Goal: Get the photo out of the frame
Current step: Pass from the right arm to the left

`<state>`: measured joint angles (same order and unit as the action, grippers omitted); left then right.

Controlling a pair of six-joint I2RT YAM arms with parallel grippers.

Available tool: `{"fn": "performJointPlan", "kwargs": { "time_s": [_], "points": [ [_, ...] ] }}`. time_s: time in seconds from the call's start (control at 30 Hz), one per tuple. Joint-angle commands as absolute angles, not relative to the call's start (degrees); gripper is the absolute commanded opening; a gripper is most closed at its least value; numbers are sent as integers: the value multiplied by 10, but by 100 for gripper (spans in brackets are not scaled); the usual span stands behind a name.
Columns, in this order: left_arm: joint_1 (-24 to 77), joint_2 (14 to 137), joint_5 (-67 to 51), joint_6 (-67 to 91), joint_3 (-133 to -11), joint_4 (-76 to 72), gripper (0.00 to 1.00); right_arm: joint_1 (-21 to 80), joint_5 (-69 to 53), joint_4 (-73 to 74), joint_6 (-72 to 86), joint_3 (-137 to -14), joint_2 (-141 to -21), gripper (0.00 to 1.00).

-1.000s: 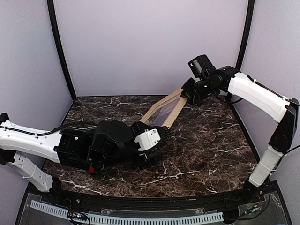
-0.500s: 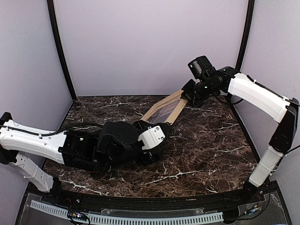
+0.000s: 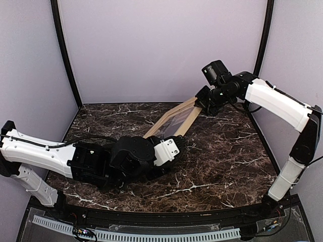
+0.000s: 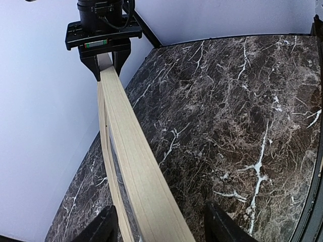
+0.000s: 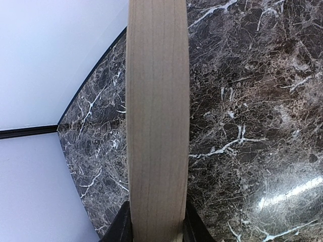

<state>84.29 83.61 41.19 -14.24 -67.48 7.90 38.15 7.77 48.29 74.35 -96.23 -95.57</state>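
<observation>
The frame (image 3: 184, 115) of light wood stands tilted on edge over the marble table (image 3: 227, 151), its high end at the back right. My right gripper (image 3: 203, 103) is shut on that high end; in the right wrist view the fingers (image 5: 121, 227) press both sides of the wooden rail (image 5: 156, 101). My left gripper (image 3: 175, 143) is at the frame's low end, open, its fingers (image 4: 103, 228) wide apart on either side of the rail (image 4: 126, 131) without touching it. Inside the frame I see only a grey glossy pane (image 3: 174, 122). The photo cannot be made out.
Lilac walls with black corner posts (image 3: 65, 55) enclose the table on three sides. The left arm's black body (image 3: 101, 159) lies low over the table's front left. The right arm (image 3: 282, 106) reaches in from the right side.
My left gripper has slid right and a little lower along the frame's low end, so more of the frame's lower rail shows. The right gripper keeps its hold.
</observation>
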Motion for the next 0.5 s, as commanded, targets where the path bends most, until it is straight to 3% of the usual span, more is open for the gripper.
{"fn": "performJointPlan", "kwargs": {
  "time_s": [0.0,0.1,0.27,0.33,0.37,0.4,0.43,0.47],
  "points": [
    [846,840,451,-131,-680,99,60,382,77,567,770,-969,-957,0],
    [846,839,461,-130,-676,93,49,384,76,567,768,-968,-955,0],
    [845,837,476,-131,-672,73,5,386,75,557,765,-958,-949,0],
    [846,838,482,-132,-674,67,0,386,75,534,737,-946,-942,0],
    [846,838,486,-131,-675,66,0,383,71,521,712,-945,-938,10],
    [845,838,493,-131,-680,69,0,380,71,521,683,-949,-936,37],
    [845,838,499,-131,-682,72,0,378,82,532,657,-957,-934,78],
    [844,837,511,-131,-687,78,0,378,101,551,633,-964,-931,96]
  ]
}}
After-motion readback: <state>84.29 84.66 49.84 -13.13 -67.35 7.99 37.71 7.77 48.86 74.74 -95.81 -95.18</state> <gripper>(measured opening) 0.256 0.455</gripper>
